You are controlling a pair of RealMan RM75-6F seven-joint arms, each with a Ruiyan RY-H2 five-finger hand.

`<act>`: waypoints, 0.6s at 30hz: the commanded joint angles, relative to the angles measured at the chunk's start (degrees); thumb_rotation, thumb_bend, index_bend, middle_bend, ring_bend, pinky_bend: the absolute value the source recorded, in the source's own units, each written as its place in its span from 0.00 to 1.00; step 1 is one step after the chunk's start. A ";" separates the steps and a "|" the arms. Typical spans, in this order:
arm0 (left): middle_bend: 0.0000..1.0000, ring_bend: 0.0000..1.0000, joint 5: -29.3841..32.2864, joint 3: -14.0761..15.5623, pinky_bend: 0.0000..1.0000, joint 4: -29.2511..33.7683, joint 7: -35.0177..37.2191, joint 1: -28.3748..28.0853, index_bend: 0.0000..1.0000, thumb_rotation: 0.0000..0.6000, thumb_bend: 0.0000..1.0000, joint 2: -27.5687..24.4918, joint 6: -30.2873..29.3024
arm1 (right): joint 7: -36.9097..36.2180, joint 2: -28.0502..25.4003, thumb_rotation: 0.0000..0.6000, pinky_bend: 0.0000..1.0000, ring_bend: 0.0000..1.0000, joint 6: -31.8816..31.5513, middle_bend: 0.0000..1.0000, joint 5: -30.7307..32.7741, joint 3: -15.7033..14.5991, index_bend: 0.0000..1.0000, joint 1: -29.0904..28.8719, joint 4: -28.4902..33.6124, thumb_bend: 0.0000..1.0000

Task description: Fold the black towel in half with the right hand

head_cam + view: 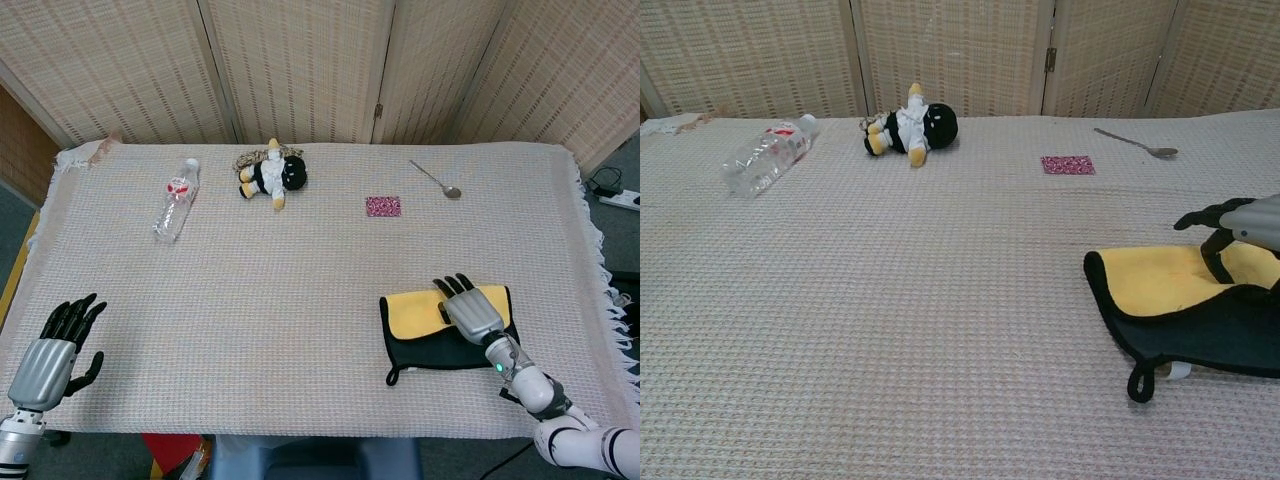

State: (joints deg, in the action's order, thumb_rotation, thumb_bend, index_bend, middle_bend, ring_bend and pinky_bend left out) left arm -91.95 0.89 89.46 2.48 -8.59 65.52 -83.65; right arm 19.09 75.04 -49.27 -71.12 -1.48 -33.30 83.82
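The black towel (430,351) lies near the front right of the table, its far half turned over toward me so the yellow underside (414,312) faces up. In the chest view the yellow flap (1160,281) lies over the black layer (1200,335), with a black hanging loop (1139,382) at the front left corner. My right hand (470,310) is over the yellow flap, fingers stretched out. My left hand (50,350) hangs open over the table's front left corner, holding nothing.
A plastic bottle (175,198) lies at the back left and a plush toy (272,175) at the back centre. A small pink patch (383,206) and a spoon (437,181) lie beyond the towel. The table's front edge runs close below the towel.
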 commanded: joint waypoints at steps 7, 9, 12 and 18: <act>0.00 0.00 -0.38 0.08 0.00 0.12 0.17 0.19 0.00 1.00 0.57 -0.16 -0.46 | -1.34 -1.82 1.00 0.00 0.00 -1.09 0.10 -3.34 -1.24 0.69 0.94 3.82 0.48; 0.00 0.00 -0.44 0.11 0.00 0.13 0.14 0.21 0.00 1.00 0.57 -0.15 -0.50 | -1.67 -2.50 1.00 0.00 0.00 -1.18 0.10 -4.12 -1.49 0.69 1.04 4.97 0.48; 0.00 0.00 -0.39 0.09 0.00 0.15 0.00 0.22 0.00 1.00 0.57 -0.11 -0.47 | -1.51 -3.28 1.00 0.00 0.00 -1.48 0.10 -5.02 -1.94 0.69 1.28 6.07 0.48; 0.00 0.00 -0.32 0.08 0.00 0.20 -0.32 0.26 0.00 1.00 0.57 -0.02 -0.43 | -0.47 -4.42 1.00 0.00 0.00 -1.42 0.10 -5.90 -3.34 0.69 2.08 7.27 0.48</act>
State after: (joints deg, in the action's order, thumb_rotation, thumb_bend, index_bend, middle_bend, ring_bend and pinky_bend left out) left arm -92.27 0.97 89.66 2.17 -8.33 65.50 -84.08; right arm 18.53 70.74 -50.77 -76.95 -4.66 -31.34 90.99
